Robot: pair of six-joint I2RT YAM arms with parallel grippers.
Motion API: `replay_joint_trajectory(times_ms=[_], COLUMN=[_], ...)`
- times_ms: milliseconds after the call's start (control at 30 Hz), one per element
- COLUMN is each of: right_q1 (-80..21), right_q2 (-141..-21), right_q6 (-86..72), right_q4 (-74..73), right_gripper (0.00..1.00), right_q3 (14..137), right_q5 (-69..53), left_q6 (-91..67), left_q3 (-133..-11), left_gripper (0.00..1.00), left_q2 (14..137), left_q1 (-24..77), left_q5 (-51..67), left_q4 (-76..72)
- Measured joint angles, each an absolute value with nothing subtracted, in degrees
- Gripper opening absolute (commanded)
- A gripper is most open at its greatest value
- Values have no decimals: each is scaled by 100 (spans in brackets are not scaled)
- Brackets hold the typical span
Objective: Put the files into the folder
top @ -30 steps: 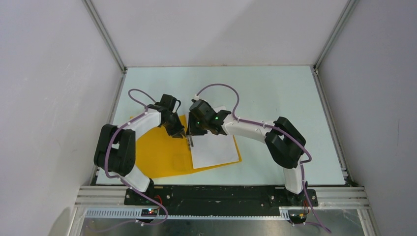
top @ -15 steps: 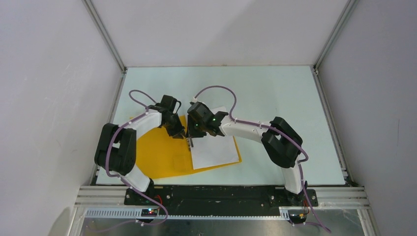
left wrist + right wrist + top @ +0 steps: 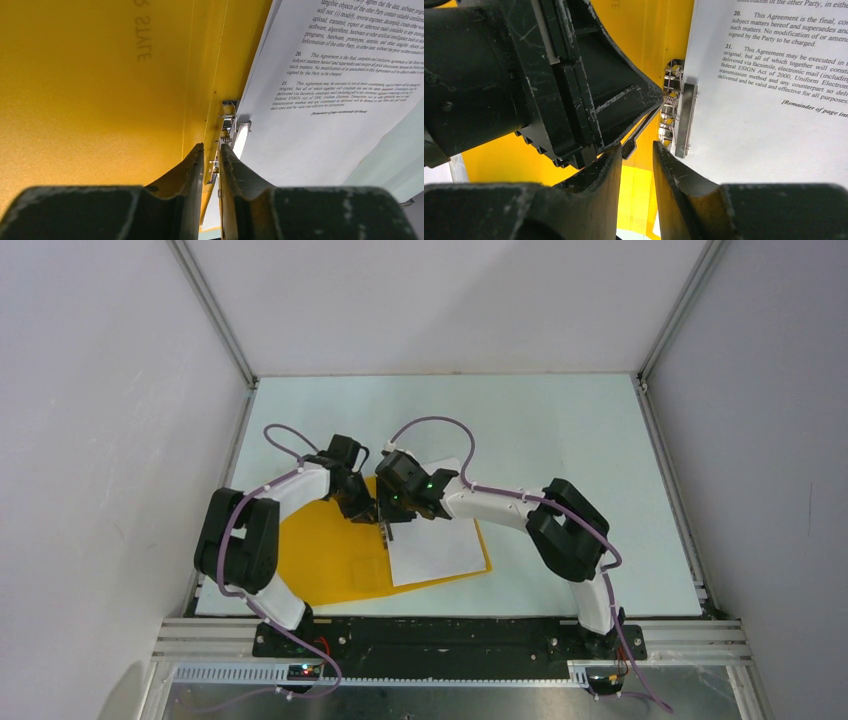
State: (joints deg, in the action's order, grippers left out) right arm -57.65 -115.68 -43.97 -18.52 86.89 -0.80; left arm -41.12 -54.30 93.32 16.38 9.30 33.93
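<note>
**Colleague:** What's nearest you?

**Me:** My right claw. Its jaws are a little apart and grip nothing I can see, and yellow plastic shows through the gap. Over the last second it has barely moved, and the jaws have eased wider.

**Colleague:** And the other one?

**Me:** My left claw sits just beyond, tips drawn nearly together over the spine. It hasn't budged. A thin dark strip runs from its tips down toward my right claw. Whether the left is actually pinching it, I cannot tell.

**Colleague:** The clip?

**Me:** The metal clip stands at the spine just past both claws, with its silver bar lying across the edge of the paper. I can't tell if it is pressed down or only resting.

**Colleague:** Where are the files, then?

**Me:** The files lie flat, print up, on the right half of the open folder, with their left edge at the clip. The folder is spread on the tabletop, its cover out to the left. Neither has shifted.

**Colleague:** What does that mean for the job?

**Me:** I judge the sheets are already in place. What's left is securing them under the clip and swinging the cover shut. My right claw loosening looks like preparation for work at the clip. The risk is nudging the stack out of square.
</note>
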Motion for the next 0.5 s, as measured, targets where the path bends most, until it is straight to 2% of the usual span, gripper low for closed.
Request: replay_joint_trajectory(times_ms=[500], right_q1=[-5929], right_q2=[-11642], right_q6=[-4375], right_q4=[-1861], right_gripper=[31], right_q3=[8691], right_q5=[67], left_q6=[-4112], left_q3=[-5430], left_gripper=[24], left_q2=[9389], left_q1=[1640], left_q5=[939], left_q4=[3361])
